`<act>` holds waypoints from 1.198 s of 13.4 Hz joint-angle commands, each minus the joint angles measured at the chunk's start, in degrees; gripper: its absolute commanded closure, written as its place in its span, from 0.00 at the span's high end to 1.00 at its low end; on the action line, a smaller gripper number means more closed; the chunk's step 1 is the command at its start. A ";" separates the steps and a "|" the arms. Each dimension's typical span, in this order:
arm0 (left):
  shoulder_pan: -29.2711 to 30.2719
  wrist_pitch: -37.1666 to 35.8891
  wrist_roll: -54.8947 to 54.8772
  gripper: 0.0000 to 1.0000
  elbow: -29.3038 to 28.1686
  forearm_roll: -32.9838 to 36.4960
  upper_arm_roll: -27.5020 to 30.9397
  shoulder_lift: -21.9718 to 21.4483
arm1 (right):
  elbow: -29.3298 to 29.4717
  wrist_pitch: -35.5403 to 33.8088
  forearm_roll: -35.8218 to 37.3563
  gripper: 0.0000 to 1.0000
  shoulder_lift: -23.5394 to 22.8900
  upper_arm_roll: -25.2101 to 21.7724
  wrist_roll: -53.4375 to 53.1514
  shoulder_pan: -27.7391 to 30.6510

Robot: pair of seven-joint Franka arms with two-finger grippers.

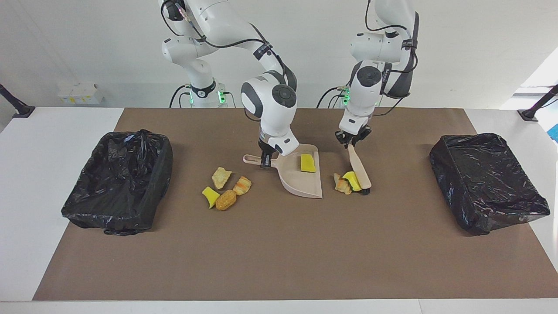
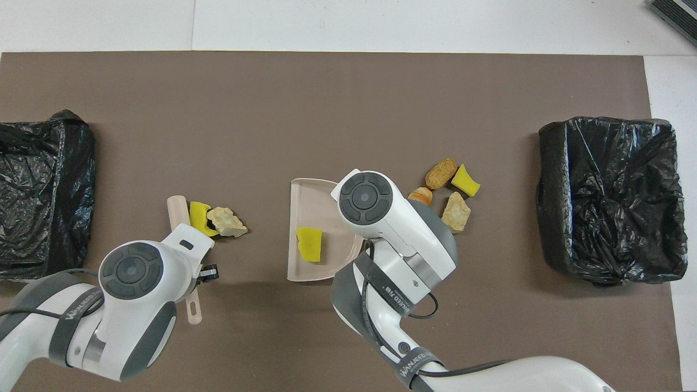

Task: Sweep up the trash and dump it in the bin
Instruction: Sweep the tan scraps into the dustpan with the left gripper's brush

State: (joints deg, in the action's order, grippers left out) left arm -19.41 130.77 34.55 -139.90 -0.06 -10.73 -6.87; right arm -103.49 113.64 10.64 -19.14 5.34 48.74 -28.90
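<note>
My right gripper [image 1: 266, 159] is shut on the handle of the beige dustpan [image 1: 301, 179], which rests on the brown mat and holds one yellow sponge piece [image 1: 308, 163]. My left gripper [image 1: 352, 140] is shut on the handle of the beige brush [image 1: 360, 171]. The brush head touches a yellow sponge piece [image 1: 351, 179] with a bread-like lump [image 1: 342, 184] on its far side, beside the dustpan's open edge toward the left arm's end. Several more scraps lie toward the right arm's end: a pale chunk [image 1: 221, 176], a croissant-like lump [image 1: 242, 185], a yellow sponge [image 1: 210, 196] and a brown bun [image 1: 226, 200].
A bin lined with a black bag [image 1: 120, 181] stands at the right arm's end of the mat and another bag-lined bin [image 1: 486, 181] at the left arm's end. In the overhead view the right arm covers the dustpan's [image 2: 310, 204] handle.
</note>
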 commanded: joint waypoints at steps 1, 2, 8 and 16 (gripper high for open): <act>-5.72 1.76 -0.09 0.00 4.01 -1.69 0.62 4.67 | -2.42 1.76 1.14 0.00 1.56 0.28 0.48 0.60; -7.29 2.20 -0.70 0.00 4.54 -2.48 0.53 4.76 | -2.42 1.67 1.14 0.00 1.56 0.28 0.48 0.60; -15.30 3.96 -1.50 0.00 7.09 -4.86 0.35 5.11 | -2.42 2.02 1.05 0.00 1.56 0.28 -0.22 0.60; -10.40 -4.91 2.46 0.00 12.80 -4.16 1.06 5.29 | -2.42 1.85 1.05 0.00 1.48 0.28 -0.23 0.78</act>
State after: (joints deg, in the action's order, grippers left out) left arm -32.92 128.73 36.46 -128.95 -3.96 -9.80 -1.08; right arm -103.61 113.72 10.64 -19.07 5.31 48.74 -28.88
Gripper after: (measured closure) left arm 0.740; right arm 0.683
